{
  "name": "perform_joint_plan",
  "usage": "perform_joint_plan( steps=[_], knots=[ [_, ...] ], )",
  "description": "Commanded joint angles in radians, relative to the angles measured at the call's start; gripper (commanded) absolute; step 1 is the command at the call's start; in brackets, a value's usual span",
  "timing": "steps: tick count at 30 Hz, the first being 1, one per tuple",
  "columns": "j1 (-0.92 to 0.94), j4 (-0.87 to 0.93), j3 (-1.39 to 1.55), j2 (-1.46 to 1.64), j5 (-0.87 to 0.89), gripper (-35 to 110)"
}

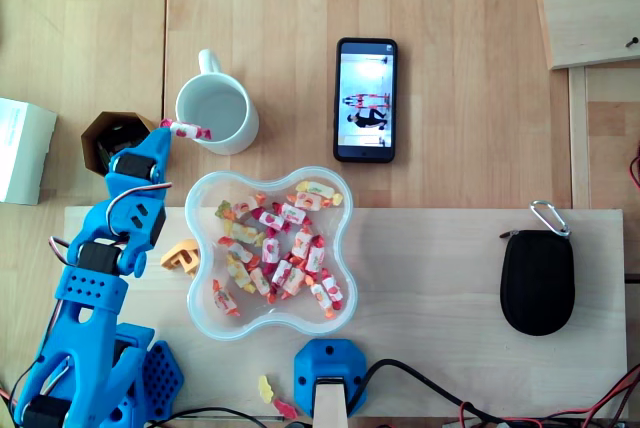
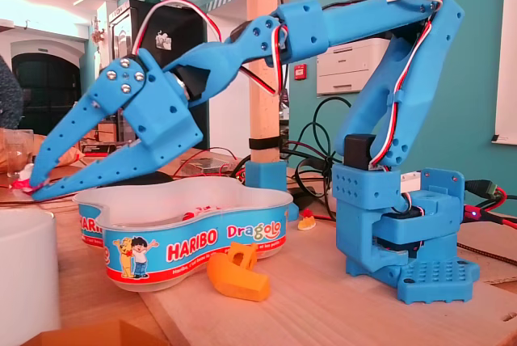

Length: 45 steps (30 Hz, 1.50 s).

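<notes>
The two blue fingers [image 2: 103, 173] are almost closed, and their tips pinch one wrapped candy [image 1: 190, 131], white with red ends. In the overhead view the fingers [image 1: 157, 141] hold this candy over the lower-left rim of the white mug [image 1: 216, 113]. The candy sticks out past the tips toward the inside of the mug.

In the fixed view the tips point down and to the left, and the candy [image 2: 23, 187] shows as a small red spot between them. Behind the fingers the arm [image 2: 339, 18] rises to a high elbow. From there it comes down to its blue base [image 2: 404, 233] on the tabletop [image 2: 323, 305].

In the overhead view a clear tub [image 1: 270, 326] full of candies lies just below and right of the fingers. An orange piece [image 1: 180, 255] lies beside it. A phone [image 1: 366, 100] and a black pouch [image 1: 537, 281] are well apart from the fingers, to the right.
</notes>
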Motion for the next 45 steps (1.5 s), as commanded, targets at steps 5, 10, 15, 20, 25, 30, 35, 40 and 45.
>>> perform_joint_plan(
  steps=[5, 10, 15, 20, 25, 30, 35, 40, 45],
  knots=[
    [0.015, -0.011, -0.101, -0.051, 0.018, -3],
    [0.061, -0.011, -0.199, -0.164, 0.018, -3],
    [0.077, -0.011, -0.279, -0.264, 0.018, -3],
    [0.077, -0.011, -0.328, -0.301, 0.018, -3],
    [0.072, -0.011, -0.336, -0.308, 0.018, -3],
    [0.074, -0.011, -0.336, -0.308, 0.017, -3],
    [0.071, -0.011, -0.331, -0.308, 0.002, -2],
    [0.071, -0.011, -0.33, -0.308, 0.0, -2],
    [0.071, -0.011, -0.33, -0.307, 0.0, -1]
  ],
)
